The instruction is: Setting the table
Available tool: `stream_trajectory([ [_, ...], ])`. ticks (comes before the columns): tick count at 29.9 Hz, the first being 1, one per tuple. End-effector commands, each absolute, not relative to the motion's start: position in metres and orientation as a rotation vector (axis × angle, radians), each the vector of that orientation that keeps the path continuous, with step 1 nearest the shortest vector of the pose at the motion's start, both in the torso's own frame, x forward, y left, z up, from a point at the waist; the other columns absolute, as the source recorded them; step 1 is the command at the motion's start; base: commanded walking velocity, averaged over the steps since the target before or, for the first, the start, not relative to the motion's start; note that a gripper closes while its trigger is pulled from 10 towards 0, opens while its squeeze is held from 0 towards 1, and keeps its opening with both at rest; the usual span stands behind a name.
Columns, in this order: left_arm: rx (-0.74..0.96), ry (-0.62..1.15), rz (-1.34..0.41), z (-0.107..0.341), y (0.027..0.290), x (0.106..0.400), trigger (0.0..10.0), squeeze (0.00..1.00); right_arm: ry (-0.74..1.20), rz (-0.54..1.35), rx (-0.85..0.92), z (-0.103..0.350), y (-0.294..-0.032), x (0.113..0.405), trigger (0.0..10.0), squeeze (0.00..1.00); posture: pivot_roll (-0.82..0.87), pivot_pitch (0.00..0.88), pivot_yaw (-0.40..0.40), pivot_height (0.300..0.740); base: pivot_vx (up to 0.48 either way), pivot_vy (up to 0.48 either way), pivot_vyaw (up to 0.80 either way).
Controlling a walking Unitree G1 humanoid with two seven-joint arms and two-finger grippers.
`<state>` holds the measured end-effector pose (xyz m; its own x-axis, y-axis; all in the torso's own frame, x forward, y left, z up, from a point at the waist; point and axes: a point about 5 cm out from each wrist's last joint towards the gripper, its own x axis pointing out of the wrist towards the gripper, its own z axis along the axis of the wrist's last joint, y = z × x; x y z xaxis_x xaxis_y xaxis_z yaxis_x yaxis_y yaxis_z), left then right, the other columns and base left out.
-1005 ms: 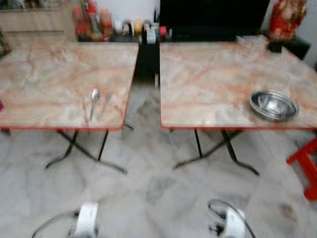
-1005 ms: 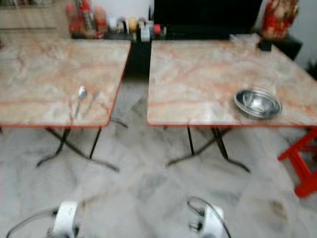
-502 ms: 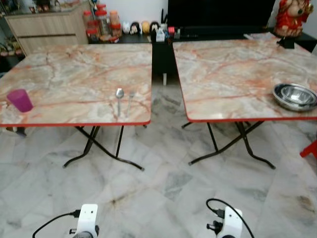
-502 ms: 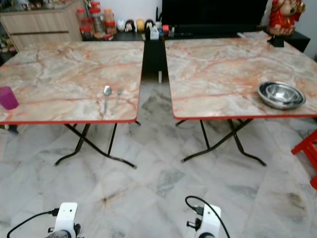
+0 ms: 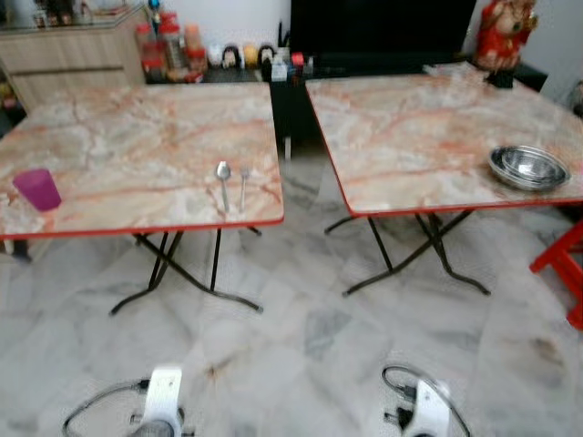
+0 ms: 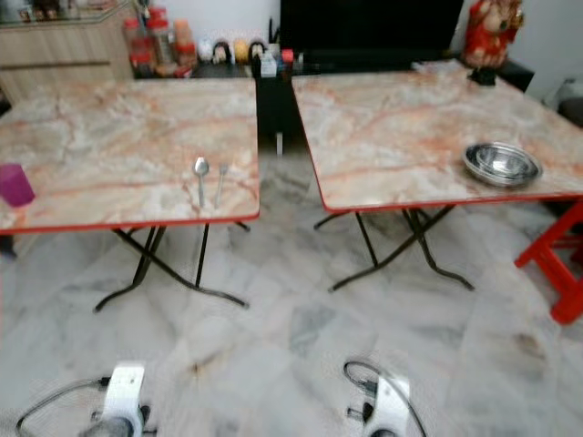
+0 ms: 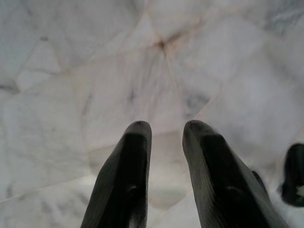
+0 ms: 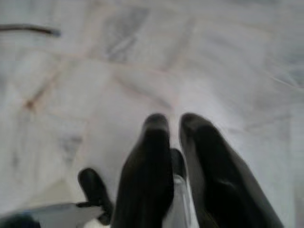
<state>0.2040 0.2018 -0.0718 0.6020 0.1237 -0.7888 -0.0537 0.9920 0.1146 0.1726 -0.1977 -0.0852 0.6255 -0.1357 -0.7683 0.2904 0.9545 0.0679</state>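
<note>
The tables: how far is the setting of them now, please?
Early stage. Done: a spoon and fork lie side by side near the front edge of the left table, with a purple cup at its far left. In hand: nothing; both arms hang over the floor. Left: the steel bowls sit stacked on the right table, not at a place.
</note>
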Motion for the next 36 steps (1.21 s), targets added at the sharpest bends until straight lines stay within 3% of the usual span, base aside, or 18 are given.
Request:
stream_trajectory([
  [1, 0.088, 0.922, 0.129, -0.071, 0.211, 0.203, 10.0, 0.00, 0.855, -0.239, 0.217, -0.085, -0.189, 0.175, 10.0, 0.00, -0.02, 0.000, 0.026, 0.740, 0.000, 0.349, 0.00],
  [27, 0.093, 0.911, 0.119, -0.069, 0.209, 0.207, 10.0, 0.00, 0.852, -0.249, 0.228, -0.085, -0.189, 0.174, 10.0, 0.00, -0.02, 0.000, 0.028, 0.740, 0.000, 0.335, 0.00],
  [36, 0.069, 0.858, 0.085, -0.065, 0.197, 0.215, 10.0, 0.00, 0.818, -0.243, 0.221, -0.081, -0.192, 0.182, 10.0, 0.00, -0.01, 0.000, 0.023, 0.740, 0.000, 0.000, 0.00],
])
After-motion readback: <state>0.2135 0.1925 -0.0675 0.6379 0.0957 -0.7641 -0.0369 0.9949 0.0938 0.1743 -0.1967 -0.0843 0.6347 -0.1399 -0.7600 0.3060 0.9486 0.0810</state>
